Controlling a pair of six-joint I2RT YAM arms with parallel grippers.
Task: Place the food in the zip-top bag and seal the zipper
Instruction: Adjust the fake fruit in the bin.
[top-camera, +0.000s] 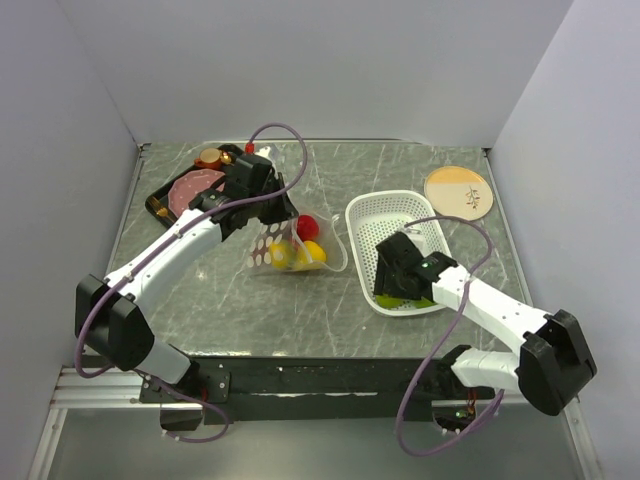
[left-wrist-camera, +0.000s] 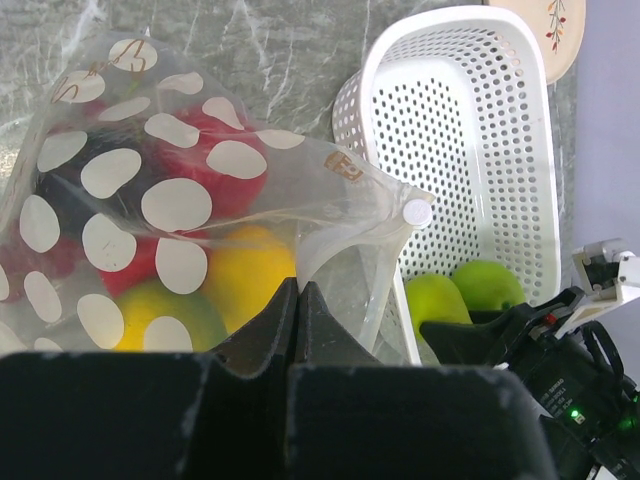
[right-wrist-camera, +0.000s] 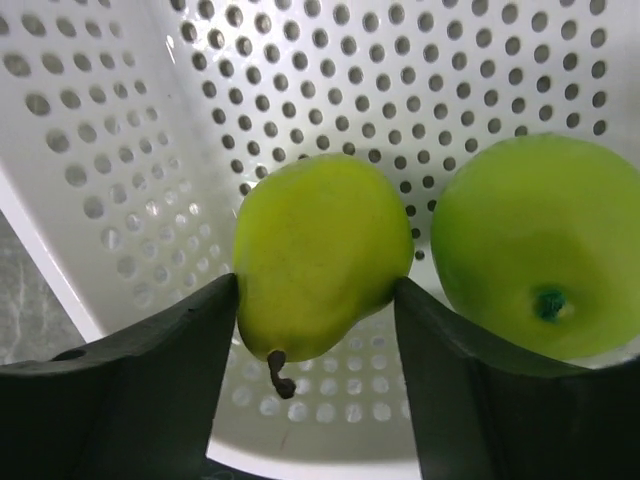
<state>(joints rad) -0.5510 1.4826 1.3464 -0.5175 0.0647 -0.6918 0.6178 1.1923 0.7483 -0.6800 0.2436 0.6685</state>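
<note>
My left gripper (left-wrist-camera: 297, 290) is shut on the edge of the dotted zip-top bag (left-wrist-camera: 180, 200), holding it up at the table's middle (top-camera: 290, 245). Its white zipper (left-wrist-camera: 345, 240) runs beside the jaws. Inside the bag lie a red fruit (top-camera: 307, 226), a yellow citrus (left-wrist-camera: 245, 275) and a yellow-green fruit (top-camera: 282, 255). My right gripper (right-wrist-camera: 315, 285) reaches into the white basket (top-camera: 400, 205). Its two fingers press on both sides of a green pear (right-wrist-camera: 320, 230). A green apple (right-wrist-camera: 540, 250) lies just to the pear's right.
A black tray (top-camera: 160, 195) at the back left holds a pink plate, with a small brown round piece (top-camera: 210, 157) behind it. A round orange-and-cream plate (top-camera: 458, 190) sits at the back right. Walls close in on the left, back and right.
</note>
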